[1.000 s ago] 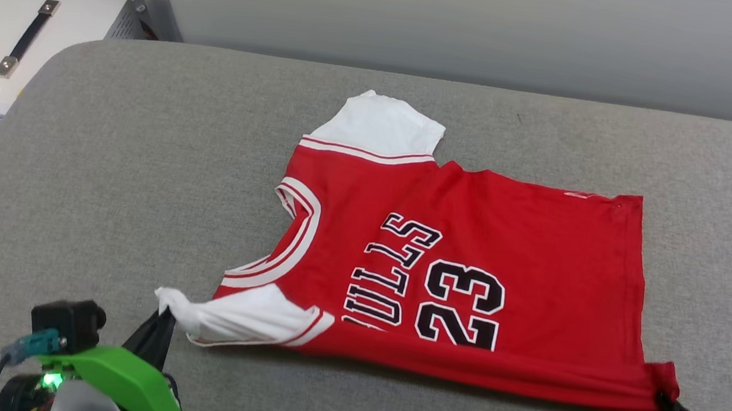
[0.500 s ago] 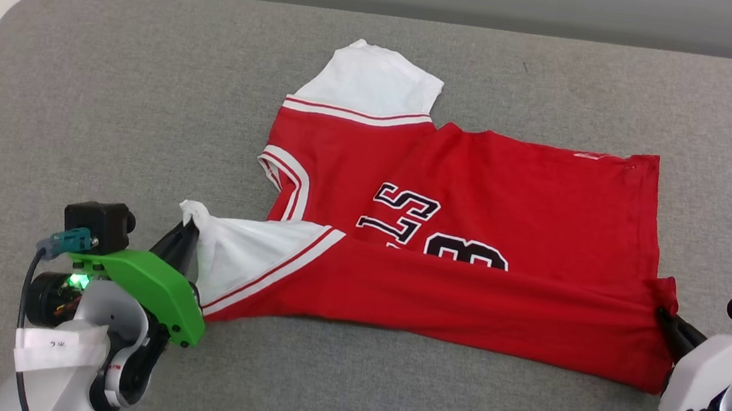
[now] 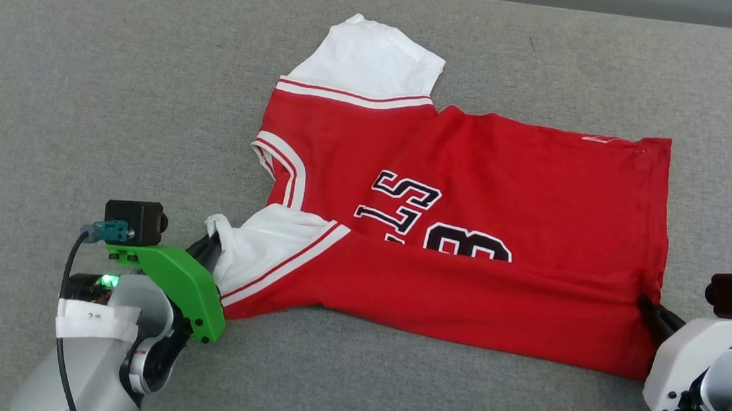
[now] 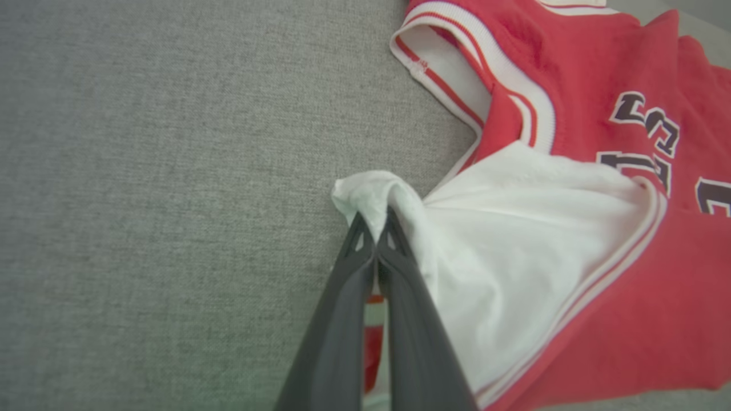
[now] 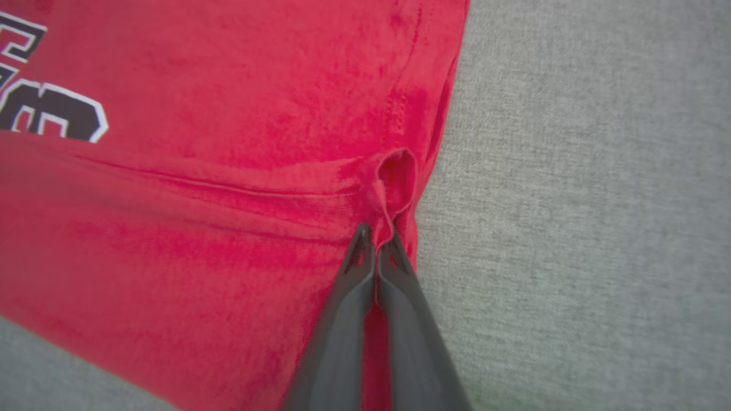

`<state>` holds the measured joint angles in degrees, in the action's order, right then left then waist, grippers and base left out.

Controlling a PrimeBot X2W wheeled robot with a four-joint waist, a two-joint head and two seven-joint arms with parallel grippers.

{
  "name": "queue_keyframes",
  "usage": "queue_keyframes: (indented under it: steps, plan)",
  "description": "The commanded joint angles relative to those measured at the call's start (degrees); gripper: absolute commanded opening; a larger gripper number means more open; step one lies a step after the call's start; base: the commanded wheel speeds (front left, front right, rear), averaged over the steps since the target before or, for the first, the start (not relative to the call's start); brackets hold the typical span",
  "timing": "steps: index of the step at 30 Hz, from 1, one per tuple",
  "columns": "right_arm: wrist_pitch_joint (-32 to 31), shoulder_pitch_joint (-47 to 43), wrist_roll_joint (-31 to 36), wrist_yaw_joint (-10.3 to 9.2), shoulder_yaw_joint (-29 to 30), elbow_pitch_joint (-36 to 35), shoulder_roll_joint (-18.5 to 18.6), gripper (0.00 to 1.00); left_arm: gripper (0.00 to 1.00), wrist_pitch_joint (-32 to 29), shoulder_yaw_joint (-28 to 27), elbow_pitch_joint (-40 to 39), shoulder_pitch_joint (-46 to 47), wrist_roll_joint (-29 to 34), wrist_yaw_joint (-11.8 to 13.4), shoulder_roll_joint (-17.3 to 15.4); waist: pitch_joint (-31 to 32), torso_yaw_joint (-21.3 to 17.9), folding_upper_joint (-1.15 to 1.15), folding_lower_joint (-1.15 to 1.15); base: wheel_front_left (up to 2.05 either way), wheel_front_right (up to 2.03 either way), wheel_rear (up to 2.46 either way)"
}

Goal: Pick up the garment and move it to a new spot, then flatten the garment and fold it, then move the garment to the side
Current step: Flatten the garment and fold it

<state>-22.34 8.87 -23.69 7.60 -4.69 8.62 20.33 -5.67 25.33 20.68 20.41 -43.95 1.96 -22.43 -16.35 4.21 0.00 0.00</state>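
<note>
Grey fabric bench [image 3: 115,87] is carrying the garment [image 3: 490,170], its near edge lying folded over the print. I'm seeing left gripper [image 3: 211,246] jaws pinching the white sleeve [image 3: 268,242], right gripper [image 3: 645,304] jaws clamping the red hem corner [image 5: 394,171].

The red jersey T-shirt [image 3: 511,166] is soft, matt knit cloth, slightly fuzzy up close, and its white sleeve [image 4: 514,228] is the same dull knit (the striped collar trim [image 4: 451,74] looks thicker). The black print [image 3: 408,191] lies flat and smooth. The grey cushion [image 3: 115,87] is coarse woven fabric, matt and flecked. The left gripper [image 4: 374,225] and right gripper [image 5: 377,235] each have 2 fingers of dark, smooth, matt plastic. The green bracket [image 3: 180,282] is smooth plastic with a faint sheen, and the white wrist shell [image 3: 683,360] is glossier.
</note>
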Motion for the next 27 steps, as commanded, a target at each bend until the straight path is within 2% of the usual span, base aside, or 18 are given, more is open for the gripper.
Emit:
queue_keyframes:
  steps: [1, 2, 3, 10, 17, 23, 27]
  plan:
    - [0.4, 0.6, -0.5, -0.11, -1.0, 1.1, 0.0, 0.14, 0.24, -0.1, 0.0, 0.7, 1.3, -0.3, -0.4, 0.3, 0.4, -0.1, 0.0, 0.0, 0.0, 0.0, 0.0]
    - [0.8, 0.6, -0.7, -0.11, -1.3, 1.3, 0.1, 0.34, 0.44, -0.1, 0.1, 1.0, 1.3, -0.4, -0.4, 0.5, 0.6, -0.1, 0.0, 0.0, 0.0, 0.0, 0.0]
    - [1.1, 0.6, -1.0, -0.11, -1.6, 1.8, 0.1, 1.0, 1.0, 0.2, 0.0, 1.2, 1.4, -0.4, -0.1, 0.6, 0.8, -0.1, 0.0, 0.0, 0.0, 0.0, 0.0]
    - [10.6, 0.4, 0.7, -0.11, -0.2, 0.6, -0.7, 1.0, 1.0, 3.4, -2.1, 1.2, 1.1, -0.4, 2.1, 0.5, 3.3, 0.1, 0.0, 0.0, 0.0, 0.0, 0.0]
    - [19.3, -1.1, 4.5, -0.11, 3.5, -1.9, -4.6, 1.0, 1.0, 5.1, -4.0, -0.6, -0.8, -0.2, 4.6, -1.4, 6.3, -0.9, 0.0, 0.0, 0.0, 0.0, 0.0]
    - [21.9, -3.3, 7.1, -0.11, 5.8, -5.5, -8.6, 1.0, 1.0, 4.0, -5.7, -5.2, -2.8, -0.7, 6.7, -3.8, 8.2, -1.4, 0.0, 0.0, 0.0, 0.0, 0.0]
    - [21.3, -5.5, 8.2, -0.11, 6.6, -8.1, -10.9, 1.0, 1.0, -1.1, -5.7, -10.2, -4.2, -2.4, 7.0, -6.3, 9.1, -1.5, 0.0, 0.0, 0.0, 0.0, 0.0]
